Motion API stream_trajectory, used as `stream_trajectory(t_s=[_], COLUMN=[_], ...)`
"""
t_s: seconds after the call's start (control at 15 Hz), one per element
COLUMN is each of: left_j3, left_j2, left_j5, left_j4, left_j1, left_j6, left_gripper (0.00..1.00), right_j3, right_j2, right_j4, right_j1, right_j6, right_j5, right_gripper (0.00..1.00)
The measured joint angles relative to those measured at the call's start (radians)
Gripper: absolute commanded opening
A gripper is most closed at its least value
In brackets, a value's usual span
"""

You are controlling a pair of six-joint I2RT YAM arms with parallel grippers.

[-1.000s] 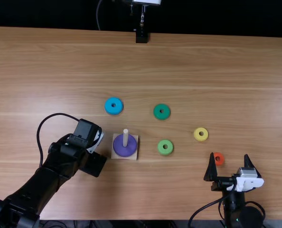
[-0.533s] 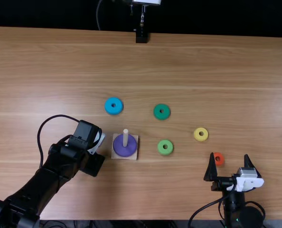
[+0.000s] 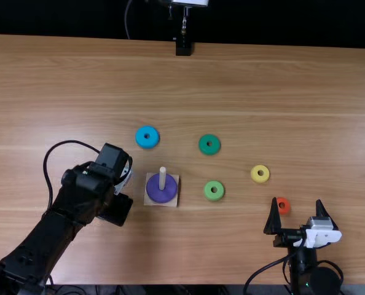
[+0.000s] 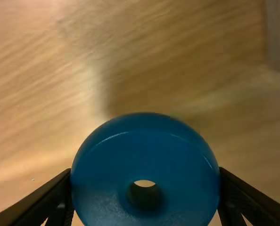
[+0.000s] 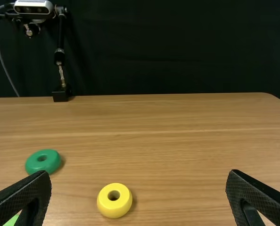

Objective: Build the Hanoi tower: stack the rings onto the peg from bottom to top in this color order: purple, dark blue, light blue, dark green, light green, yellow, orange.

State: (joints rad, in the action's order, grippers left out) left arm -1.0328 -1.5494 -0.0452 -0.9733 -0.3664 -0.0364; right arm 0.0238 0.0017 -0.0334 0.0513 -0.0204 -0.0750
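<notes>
Within the left end effector (image 3: 122, 181) the dark blue ring (image 4: 144, 150) sits clamped, right end effector (image 3: 297, 201) spread apart

Peg base (image 3: 174, 200) on counter (image 3: 262, 80); ring (image 3: 160, 195) round peg (image 3: 162, 175). Behind base: ring (image 3: 147, 144) slightly left, ring (image 3: 209, 151) rightward. Right of base: ring (image 3: 214, 196); ring (image 3: 260, 179) farther right, farther back; ring (image 3: 284, 211) rightmost, nearer front. Ring (image 4: 144, 146) in left pincer (image 3: 123, 182).

The left gripper (image 3: 112, 161) is angling downward, its 2 fingers clamping; the right gripper (image 3: 296, 201) is holding its 2 wide apart.
</notes>
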Motion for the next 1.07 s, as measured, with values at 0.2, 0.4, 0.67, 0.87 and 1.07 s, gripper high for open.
stream_trajectory(t_s=[0.2,0.4,0.67,0.87,1.07], left_j3=[-0.209,-0.364,-0.578,-0.735,-0.792], left_j2=[0.000,-0.007,-0.085,-0.126,-0.148], left_j5=[0.000,-0.001,-0.002,-0.004,-0.004], left_j4=[-0.122,-0.178,-0.350,-0.428,-0.455], left_j1=[0.000,-0.004,-0.054,-0.084,-0.110], left_j6=[-0.067,-0.113,-0.155,-0.182,-0.206], left_gripper=[0.00,0.00,0.00,0.00,0.00], right_j3=[0.000,0.000,0.000,0.000,0.000], right_j2=[0.000,0.000,0.000,0.000,0.000], right_j4=[0.000,0.000,0.000,0.000,0.000], right_j1=[0.000,0.000,0.000,0.000,0.000], right_j6=[0.000,0.000,0.000,0.000,0.000], right_j5=[0.000,0.000,0.000,0.000,0.000], right_gripper=[1.00,1.00,1.00,1.00,1.00])
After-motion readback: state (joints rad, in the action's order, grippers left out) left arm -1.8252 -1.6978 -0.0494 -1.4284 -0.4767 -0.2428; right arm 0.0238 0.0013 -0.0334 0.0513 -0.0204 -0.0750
